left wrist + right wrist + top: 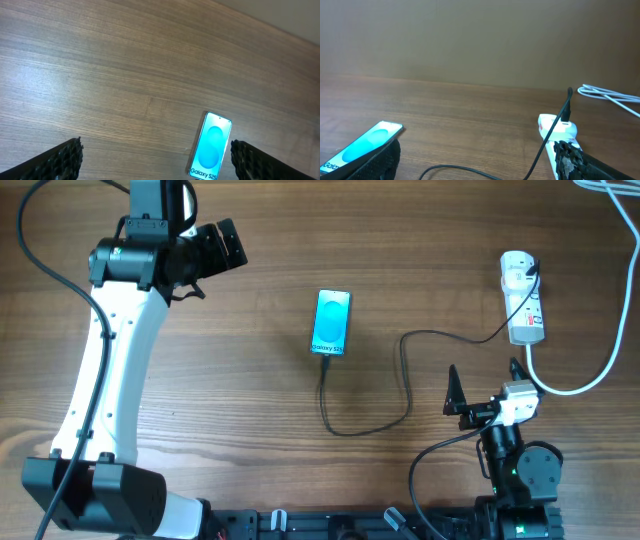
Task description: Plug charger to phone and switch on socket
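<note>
— So where does the phone point(332, 322) lie?
— Flat on the tabletop point(250, 380), screen up, ahead and to the left of the right tool point(487, 385). Its long axis runs away from that tool, and the lettered end faces back toward it.
— And the charger point(407, 380)?
— Its tip is at that lettered end, but I cannot tell whether it is seated. From there the cable loops back toward the tool, then runs off to the socket point(522, 300), where its plug sits.
— Which way is the socket?
— Just ahead and slightly right of the right tool, near, lying lengthwise like the phone. The left tool point(222, 245) is well apart, beyond the phone on the far side.
— And the tools themselves?
— Both are spread wide, holding nothing.
— Who takes the switch, then?
— The right arm, I judge, being much the nearer. It would reach forward. Which red marking is the switch I cannot make out.
</note>
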Tool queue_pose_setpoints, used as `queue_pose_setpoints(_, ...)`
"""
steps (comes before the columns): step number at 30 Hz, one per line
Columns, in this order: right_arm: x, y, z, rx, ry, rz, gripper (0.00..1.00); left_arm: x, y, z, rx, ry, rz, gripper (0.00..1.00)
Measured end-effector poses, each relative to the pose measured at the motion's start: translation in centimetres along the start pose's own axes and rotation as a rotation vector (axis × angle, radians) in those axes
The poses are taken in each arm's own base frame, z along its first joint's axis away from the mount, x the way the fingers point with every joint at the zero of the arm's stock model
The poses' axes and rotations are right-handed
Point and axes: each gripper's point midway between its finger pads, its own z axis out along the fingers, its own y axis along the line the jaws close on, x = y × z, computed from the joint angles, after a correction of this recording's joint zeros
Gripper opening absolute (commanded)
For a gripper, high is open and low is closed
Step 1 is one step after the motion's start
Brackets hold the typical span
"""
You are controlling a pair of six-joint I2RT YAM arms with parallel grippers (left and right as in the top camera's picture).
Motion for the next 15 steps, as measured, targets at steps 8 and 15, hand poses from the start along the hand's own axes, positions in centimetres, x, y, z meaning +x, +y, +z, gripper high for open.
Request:
queue_pose_setpoints(8, 0.0, 0.0, 0.0, 0.000, 0.000, 0.000, 1.00, 0.3, 0.2, 0.0, -0.008, 0.014, -0.001, 1.00)
queue_pose_setpoints(15, 0.0, 0.0, 0.0, 0.000, 0.000, 0.000, 1.00, 4.5, 2.7, -0.6, -0.125, 0.179, -0.006, 1.00)
